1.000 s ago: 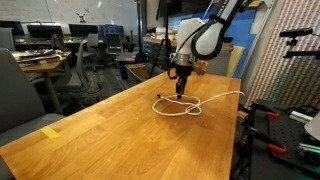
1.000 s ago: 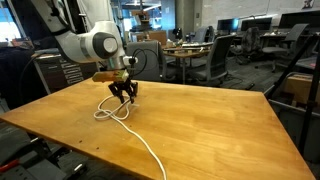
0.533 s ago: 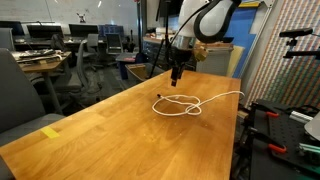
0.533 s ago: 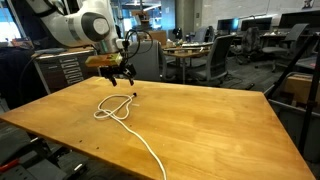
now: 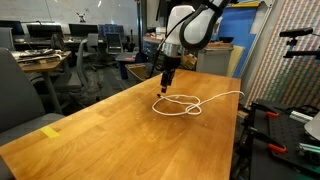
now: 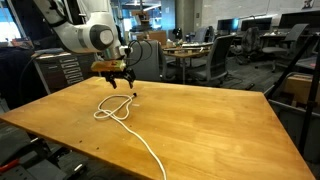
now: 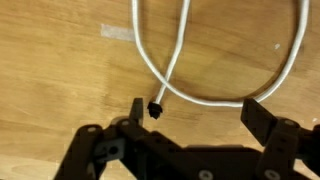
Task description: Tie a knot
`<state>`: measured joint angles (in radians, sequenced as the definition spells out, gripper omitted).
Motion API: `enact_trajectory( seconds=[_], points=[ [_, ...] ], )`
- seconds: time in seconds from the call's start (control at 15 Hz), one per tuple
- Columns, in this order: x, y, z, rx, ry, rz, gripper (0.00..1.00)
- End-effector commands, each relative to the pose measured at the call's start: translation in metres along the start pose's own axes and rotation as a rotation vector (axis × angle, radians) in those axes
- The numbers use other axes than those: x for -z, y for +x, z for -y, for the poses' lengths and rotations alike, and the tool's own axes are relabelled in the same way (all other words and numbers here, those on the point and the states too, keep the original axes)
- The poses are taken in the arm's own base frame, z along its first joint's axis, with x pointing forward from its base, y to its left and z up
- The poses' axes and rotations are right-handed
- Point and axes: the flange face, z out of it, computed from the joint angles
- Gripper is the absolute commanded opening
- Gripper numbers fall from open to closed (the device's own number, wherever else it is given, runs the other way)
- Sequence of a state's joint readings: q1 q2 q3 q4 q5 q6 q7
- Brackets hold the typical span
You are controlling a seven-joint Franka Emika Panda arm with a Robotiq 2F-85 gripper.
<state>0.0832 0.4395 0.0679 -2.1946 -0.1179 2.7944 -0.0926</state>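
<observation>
Black two-finger gripper, fingers spread and empty, hangs above loose white rope knot, apart, toward far side of brown wooden table.

My hand hangs above the table, clear of the knot lying on it. In the wrist view the rope end rests just beside one finger. The rope's tail runs to the table's edge.
</observation>
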Motion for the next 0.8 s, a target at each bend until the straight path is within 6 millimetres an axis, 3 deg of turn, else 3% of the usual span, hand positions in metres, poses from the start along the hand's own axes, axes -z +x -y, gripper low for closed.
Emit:
enact_trajectory(
  seconds=[0.0, 0.27, 0.33, 0.47, 0.73],
  points=[
    [-0.021, 0.032, -0.022, -0.028, -0.025, -0.001, 1.0],
    [-0.049, 0.055, -0.042, -0.065, -0.044, 0.004, 0.96],
    [-0.055, 0.059, -0.045, -0.07, -0.044, 0.013, 0.75],
    [-0.064, 0.062, -0.047, -0.09, -0.034, 0.042, 0.69],
    [-0.066, 0.055, -0.045, -0.149, -0.052, 0.117, 0.37]
  ],
)
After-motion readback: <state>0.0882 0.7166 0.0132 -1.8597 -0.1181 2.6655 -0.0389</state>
